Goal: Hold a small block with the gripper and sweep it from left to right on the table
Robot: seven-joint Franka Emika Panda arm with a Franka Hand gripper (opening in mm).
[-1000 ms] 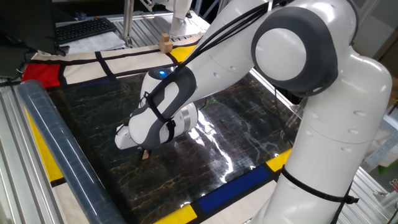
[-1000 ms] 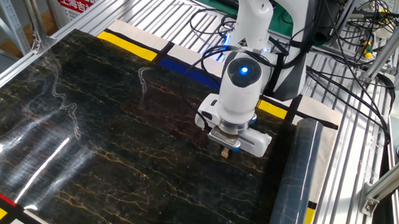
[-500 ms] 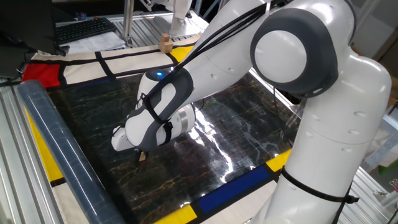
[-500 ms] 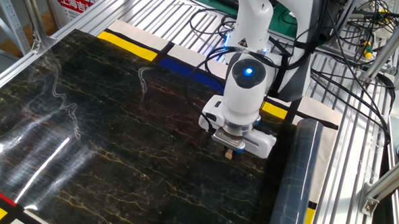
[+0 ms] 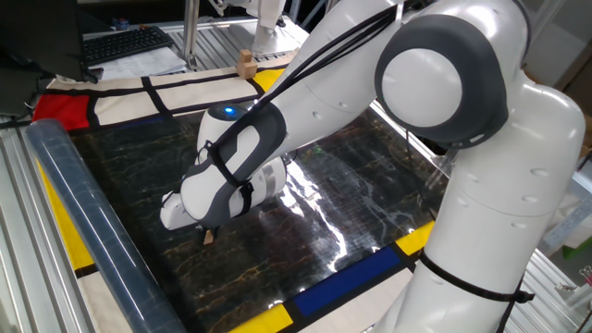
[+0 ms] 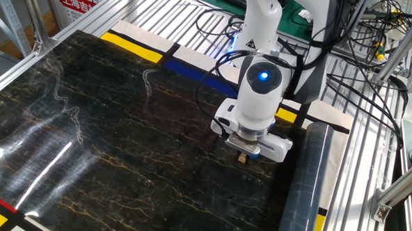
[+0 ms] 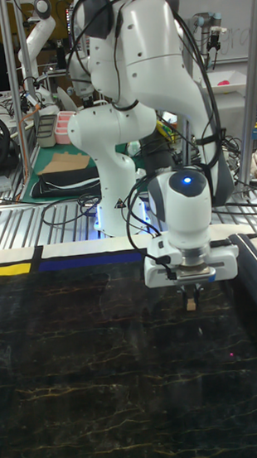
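Tall fixed view gives the clearest look: the small dark two-fingered gripper (image 7: 189,294) on the big glossy white-and-grey robot arm (image 7: 145,86) is pinching the tiny light-tan wooden cube (image 7: 190,306) at its tip, pointing straight down at the glossy black marble-patterned table (image 7: 90,365). The cube pokes out just below the fingers, and it looks like it's touching the surface or sitting a hair above it; I honestly can't tell which from here.

From one fixed view you can see the cube (image 5: 208,237) tucked under the wrist, near the clear rolled-up plastic tube (image 5: 88,231) lying along that edge of the table. The other fixed view shows the same thing: cube (image 6: 243,158) in the jaws, with that roll (image 6: 308,187) just beside it.

So I'd say the grab is done and this is the sweeping part, with the block parked close to one side of the table. The next move is to set the cube down here and open the fingers, keeping the hand steady so the cube doesn't snag or twist. There's a larger tan wooden block (image 5: 245,63) sitting way off past the far border, not involved.
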